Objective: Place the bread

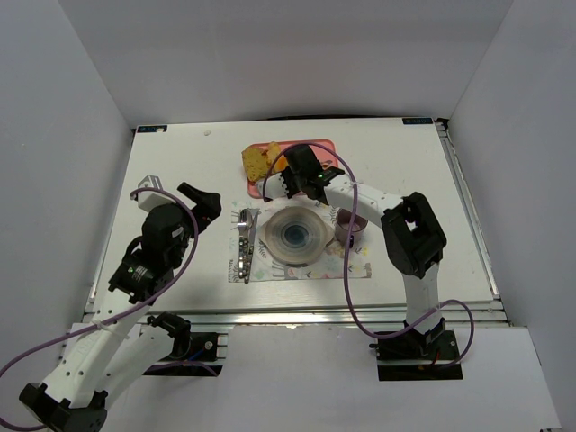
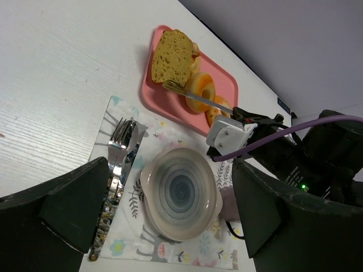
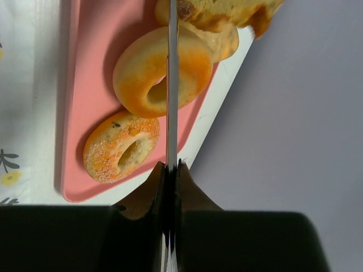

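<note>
right gripper (image 1: 283, 174), from the top camera, is reaching over the pink tray (image 1: 324, 146) at the far side of the table. we are seeing the bread (image 1: 256, 162) sitting at the tray's left end, just beside the gripper. nearer the arms, a bowl (image 1: 294, 236) is resting on a patterned placemat (image 1: 355, 265), with cutlery (image 1: 246, 243) lying to its left. the left gripper (image 1: 202, 198) is hanging over bare table, well apart from the tray.

from the left wrist, we are seeing the left gripper (image 2: 170, 187) with its fingers spread wide and nothing between them. beyond it, the right gripper (image 2: 235, 116) is clamping a thin metal utensil (image 2: 198, 97) that is stretching across two ring pastries (image 2: 201, 85) to the lower edge of the bread (image 2: 170, 56), which is lying at the tray's (image 2: 164, 102) end.

from the right wrist, we are seeing the right gripper (image 3: 170, 175) pressing its fingers together on the metal utensil (image 3: 172, 85), seen edge-on. its far end is meeting the bread (image 3: 227, 11) at the top of the view; we cannot tell whether it is pinching the slice.
</note>
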Controlling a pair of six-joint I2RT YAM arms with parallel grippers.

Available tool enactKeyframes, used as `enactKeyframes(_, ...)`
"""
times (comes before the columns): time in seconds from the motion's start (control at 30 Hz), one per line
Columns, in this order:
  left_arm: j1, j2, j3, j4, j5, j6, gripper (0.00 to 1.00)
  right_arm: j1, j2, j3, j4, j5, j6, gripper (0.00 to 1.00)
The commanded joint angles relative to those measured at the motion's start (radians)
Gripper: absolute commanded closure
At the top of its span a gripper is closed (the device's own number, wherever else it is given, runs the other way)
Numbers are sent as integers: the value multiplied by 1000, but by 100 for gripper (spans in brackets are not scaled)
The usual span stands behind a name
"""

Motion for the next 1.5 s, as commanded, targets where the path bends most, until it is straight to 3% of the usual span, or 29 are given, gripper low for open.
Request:
enactKeyframes(0.0,-2,-9,-1,-2,-10,-2,2,5,-1,46,45,23,-56,99)
enactKeyframes(0.2,-2,-13,3,-6,-14,-2,2,6,-80,57,48,-41,18,100)
enactKeyframes(0.4,-2,-9,3,1,-11,-1,2,5,-194,63,-57,-110,160,100)
enactKeyframes(0.67,-2,-4,3,11,-7,7,2,5,-487,-183,-275,-277,311,100)
enactKeyframes(0.93,-2,2,-6,29,10,15,2,6,-732,-449,-421,-327,486,100)
enactKeyframes(1.07,-2,19,-4,38,29,25,2,12,-765,-520,-418,-307,538,97)
enactKeyframes(1.13,-2,26,0,37,35,29,2,11,-755,-526,-427,-293,561,93)
enactKeyframes(1.3,-2,19,5,32,32,32,2,12,-748,-540,-426,-281,578,67)
enactKeyframes(1.37,-2,5,2,28,29,29,2,11,-745,-538,-430,-271,578,63)
enactKeyframes(1.47,-2,-19,-12,25,18,15,2,11,-748,-533,-441,-276,576,49)
